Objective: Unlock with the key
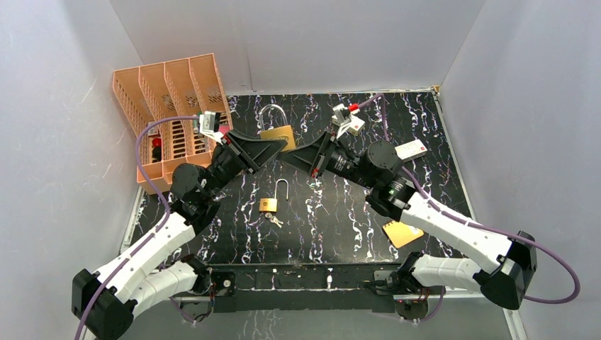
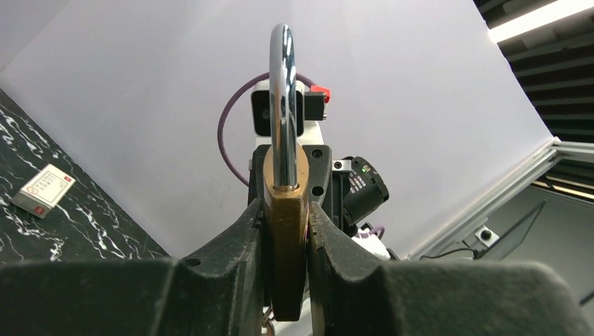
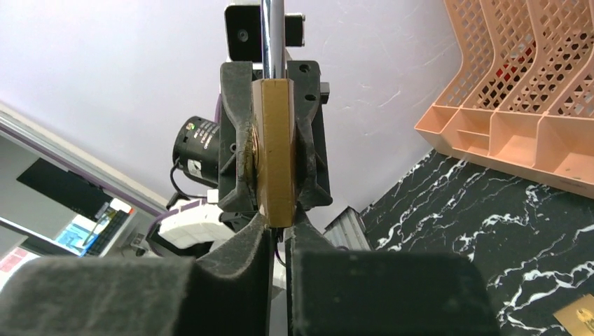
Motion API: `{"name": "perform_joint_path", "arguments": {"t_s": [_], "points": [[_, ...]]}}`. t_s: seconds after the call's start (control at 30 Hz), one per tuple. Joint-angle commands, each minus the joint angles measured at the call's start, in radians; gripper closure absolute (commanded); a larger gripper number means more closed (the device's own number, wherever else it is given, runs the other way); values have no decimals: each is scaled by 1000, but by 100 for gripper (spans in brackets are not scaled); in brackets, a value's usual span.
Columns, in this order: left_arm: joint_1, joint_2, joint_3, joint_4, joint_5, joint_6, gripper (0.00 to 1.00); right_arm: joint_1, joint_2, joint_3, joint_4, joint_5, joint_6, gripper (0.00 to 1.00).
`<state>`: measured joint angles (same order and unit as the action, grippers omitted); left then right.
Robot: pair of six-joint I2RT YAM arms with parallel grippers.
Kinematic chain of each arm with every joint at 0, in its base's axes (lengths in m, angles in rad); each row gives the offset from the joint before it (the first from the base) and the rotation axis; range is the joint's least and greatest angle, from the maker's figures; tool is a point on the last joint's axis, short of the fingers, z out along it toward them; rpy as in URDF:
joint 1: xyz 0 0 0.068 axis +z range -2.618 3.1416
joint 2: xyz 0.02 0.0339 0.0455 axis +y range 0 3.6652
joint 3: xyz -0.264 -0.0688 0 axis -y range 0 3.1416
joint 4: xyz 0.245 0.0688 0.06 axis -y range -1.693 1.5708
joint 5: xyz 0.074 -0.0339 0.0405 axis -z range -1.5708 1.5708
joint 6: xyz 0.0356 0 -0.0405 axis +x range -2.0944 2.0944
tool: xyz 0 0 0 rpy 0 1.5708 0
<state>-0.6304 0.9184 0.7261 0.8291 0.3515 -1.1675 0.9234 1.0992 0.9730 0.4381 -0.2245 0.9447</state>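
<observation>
My left gripper [image 1: 278, 144] [image 2: 286, 213] is shut on the body of a big brass padlock [image 1: 277, 132] [image 2: 286, 245] [image 3: 274, 154], held in the air with its steel shackle upward. My right gripper [image 1: 286, 156] [image 3: 280, 225] faces it from the right, tips right under the padlock's underside. Its jaws stand nearly together with a thin slit, and a small dark piece sits in that slit. I cannot tell whether it is gripped. A tiny silver key [image 1: 273, 219] lies on the table beside a small brass padlock [image 1: 268, 205] whose shackle stands up.
An orange slotted organiser [image 1: 170, 106] stands at the back left, close behind my left wrist. A small white and red box [image 1: 411, 149] [image 2: 43, 189] lies at the right. A yellow card [image 1: 401, 232] lies near the front right. White walls enclose the black marbled table [image 1: 439, 142].
</observation>
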Motion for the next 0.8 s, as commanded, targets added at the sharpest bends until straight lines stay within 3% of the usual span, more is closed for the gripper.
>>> {"name": "perform_joint_path", "arguments": {"t_s": [0.0,0.07,0.17,0.33,0.5,0.77], "points": [[-6,-50,16,110,1,4,100,3,21,56,99,-15,19,92],[-6,-52,14,110,5,7,100,3,16,46,127,-23,21,100],[-6,-52,2,140,1,11,100,3,10,8,250,-43,56,100],[-6,5,-38,412,-17,-40,100,0,57,-19,571,-121,192,100],[-6,106,21,627,33,-98,100,-1,123,35,767,-186,324,100],[-5,179,94,770,51,-114,100,16,149,98,856,-254,400,100]]}}
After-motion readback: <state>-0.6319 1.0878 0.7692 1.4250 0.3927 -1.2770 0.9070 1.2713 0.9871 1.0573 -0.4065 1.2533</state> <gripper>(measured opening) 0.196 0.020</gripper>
